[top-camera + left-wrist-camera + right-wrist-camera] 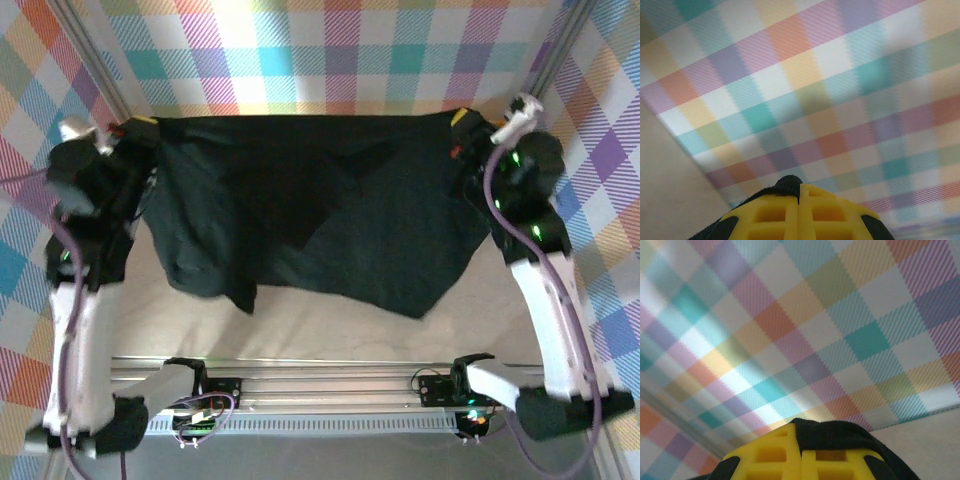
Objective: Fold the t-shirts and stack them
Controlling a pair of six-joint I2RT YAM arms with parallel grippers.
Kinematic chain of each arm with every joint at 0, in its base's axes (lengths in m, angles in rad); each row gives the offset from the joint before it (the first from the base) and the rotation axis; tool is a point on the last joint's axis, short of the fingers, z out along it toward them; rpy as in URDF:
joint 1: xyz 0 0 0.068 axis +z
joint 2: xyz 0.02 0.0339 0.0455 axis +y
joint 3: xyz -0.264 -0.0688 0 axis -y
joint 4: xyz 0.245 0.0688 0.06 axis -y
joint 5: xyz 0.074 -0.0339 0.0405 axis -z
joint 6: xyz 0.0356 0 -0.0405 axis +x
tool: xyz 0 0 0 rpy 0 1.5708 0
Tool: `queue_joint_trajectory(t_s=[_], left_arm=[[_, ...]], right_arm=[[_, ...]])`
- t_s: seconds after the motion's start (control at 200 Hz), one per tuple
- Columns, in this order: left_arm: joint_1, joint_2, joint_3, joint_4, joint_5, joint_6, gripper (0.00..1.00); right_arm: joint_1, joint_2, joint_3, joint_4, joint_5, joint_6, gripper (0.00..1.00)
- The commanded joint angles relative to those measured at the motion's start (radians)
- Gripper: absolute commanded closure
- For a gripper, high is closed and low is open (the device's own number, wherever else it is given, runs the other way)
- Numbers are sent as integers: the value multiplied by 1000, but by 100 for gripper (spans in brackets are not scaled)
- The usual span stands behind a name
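A large black t-shirt [320, 205] hangs stretched in the air between my two grippers, its lower part drooping toward the table. My left gripper [145, 125] is shut on its left upper corner, and a fold of black cloth [785, 186] pokes out between the yellow fingers [775, 215]. On the other side, my right gripper [460, 122] is shut on the right upper corner, where black cloth [840, 432] drapes over the yellow fingers [775, 455]. Both grippers are raised near the back wall.
A pastel checked backdrop [320, 50] covers the back and side walls close behind the grippers. The beige table [330, 330] lies below the shirt. The aluminium rail [330, 385] with the arm bases runs along the near edge.
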Motion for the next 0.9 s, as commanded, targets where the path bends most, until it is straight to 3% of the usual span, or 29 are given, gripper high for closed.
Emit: queue_joint_trajectory(t_s=[0.0, 0.055, 0.125, 0.165, 0.215, 0.25, 0.385, 0.59, 0.68, 0.78, 0.895], left_arm=[[27, 248, 23, -6, -45, -11, 100], [52, 393, 68, 4, 9, -13, 100], [81, 583, 158, -2, 88, -9, 100], [92, 668, 213, -28, 122, -3, 75], [95, 750, 276, -90, 138, 18, 38], [96, 772, 297, -134, 129, 35, 30], [92, 667, 124, -199, 94, 77, 28], [96, 395, -415, -273, 163, 128, 33], [149, 335, -590, -242, 180, 138, 35], [215, 361, -631, -191, 181, 166, 40], [251, 501, -545, -110, 268, 205, 43]], right_arm=[[-77, 272, 118, 45, -53, 19, 100], [-103, 437, 231, 25, -162, 38, 97], [-112, 633, 382, -30, -270, 35, 67], [-109, 721, 476, -92, -311, 33, 51], [-102, 788, 545, -158, -321, 32, 42], [-96, 807, 553, -182, -317, 35, 40], [-76, 719, 359, -179, -292, 50, 38], [-24, 370, -225, -122, -179, 116, 43], [-20, 245, -422, -137, -163, 157, 46], [-20, 151, -565, -155, -150, 147, 49], [-21, 125, -619, -210, -134, 93, 47]])
